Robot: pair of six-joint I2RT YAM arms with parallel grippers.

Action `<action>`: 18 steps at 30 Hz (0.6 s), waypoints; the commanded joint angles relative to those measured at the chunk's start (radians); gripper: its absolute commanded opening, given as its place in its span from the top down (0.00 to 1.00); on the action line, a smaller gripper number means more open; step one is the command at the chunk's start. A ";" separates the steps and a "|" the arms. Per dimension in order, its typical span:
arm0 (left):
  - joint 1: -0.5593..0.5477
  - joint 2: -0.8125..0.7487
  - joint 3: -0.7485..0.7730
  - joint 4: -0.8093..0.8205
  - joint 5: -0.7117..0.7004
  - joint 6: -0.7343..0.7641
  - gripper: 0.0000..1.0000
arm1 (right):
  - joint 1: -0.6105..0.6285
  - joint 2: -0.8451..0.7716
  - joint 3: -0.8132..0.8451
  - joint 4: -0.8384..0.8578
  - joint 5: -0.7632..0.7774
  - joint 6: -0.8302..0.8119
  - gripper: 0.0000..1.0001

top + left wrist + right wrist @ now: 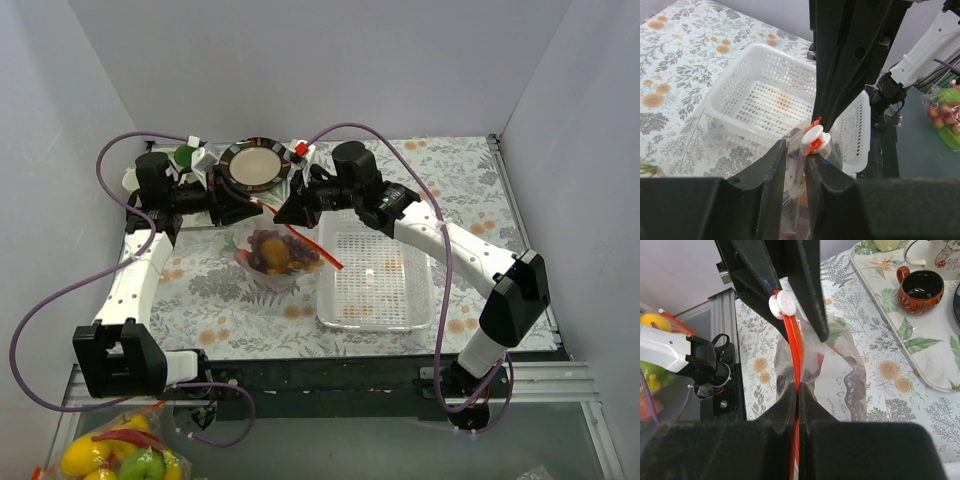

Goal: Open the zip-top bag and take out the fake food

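The zip-top bag (262,270) hangs between my two grippers over the middle of the table. The fake food (272,252), a purple grape bunch and an orange fruit, lies in its bottom. Its red-orange zip strip (325,250) trails down to the right. My right gripper (283,212) is shut on the zip strip (796,355), pinching it flat between its pads (798,390). My left gripper (258,205) has its jaws narrow on the clear plastic at the bag's mouth (796,152). The white slider (815,139) sits at its fingertips.
A white perforated basket (375,325) stands right of the bag, also in the left wrist view (740,85). A patterned tray (940,340) at the back holds a dark plate (252,163) and a red cup (920,287). A bag of lemons and a green apple (120,455) lies off the table's near left.
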 commanded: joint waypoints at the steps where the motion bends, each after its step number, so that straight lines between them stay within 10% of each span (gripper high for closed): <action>1: -0.003 -0.012 0.052 -0.186 0.066 0.129 0.83 | 0.005 -0.038 0.051 0.082 -0.034 0.012 0.99; 5: -0.003 0.015 0.103 -0.411 0.063 0.282 0.95 | 0.005 -0.021 0.098 0.054 -0.017 0.009 0.99; 10: -0.003 0.093 0.207 -0.683 0.066 0.502 0.98 | 0.006 -0.023 0.135 0.051 0.032 -0.022 0.47; 18: -0.003 0.219 0.362 -1.050 0.063 0.796 0.99 | 0.062 0.060 0.304 -0.099 0.026 -0.174 0.40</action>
